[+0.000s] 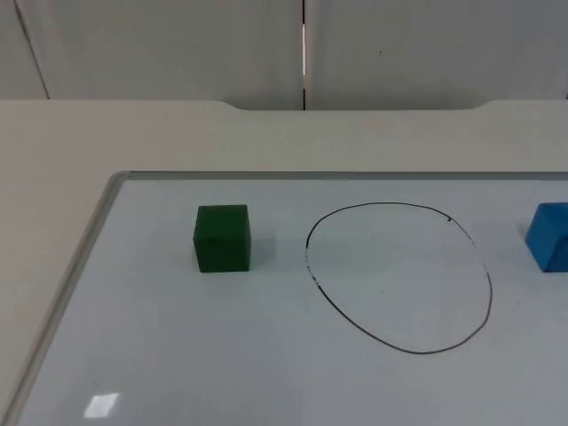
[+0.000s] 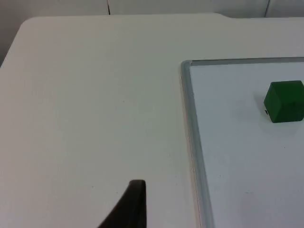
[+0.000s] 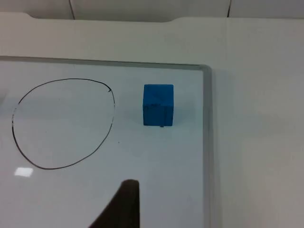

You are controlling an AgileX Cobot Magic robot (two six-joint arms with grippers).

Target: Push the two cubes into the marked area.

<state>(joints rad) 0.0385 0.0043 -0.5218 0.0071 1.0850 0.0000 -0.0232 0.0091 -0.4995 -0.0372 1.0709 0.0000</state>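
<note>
A green cube (image 1: pixel 222 238) stands on the whiteboard, left of a hand-drawn black oval (image 1: pixel 382 205) and outside it. To the oval's right, also outside the line, a blue cube (image 1: pixel 550 236) sits at the picture's edge. My left gripper (image 2: pixel 130 209) hovers over the bare table beside the board's left frame, well short of the green cube (image 2: pixel 285 101). Above the board, my right gripper (image 3: pixel 121 206) is high up, well short of the blue cube (image 3: pixel 158 105), with the oval (image 3: pixel 71 79) to that cube's side. Nothing lies inside the oval.
The whiteboard's metal frame (image 1: pixel 89 235) runs along the left side, and its right frame (image 3: pixel 207 123) passes close to the blue cube. The cream table (image 1: pixel 53 142) surrounds the board, and the grey partition wall (image 1: pixel 177 44) stands behind.
</note>
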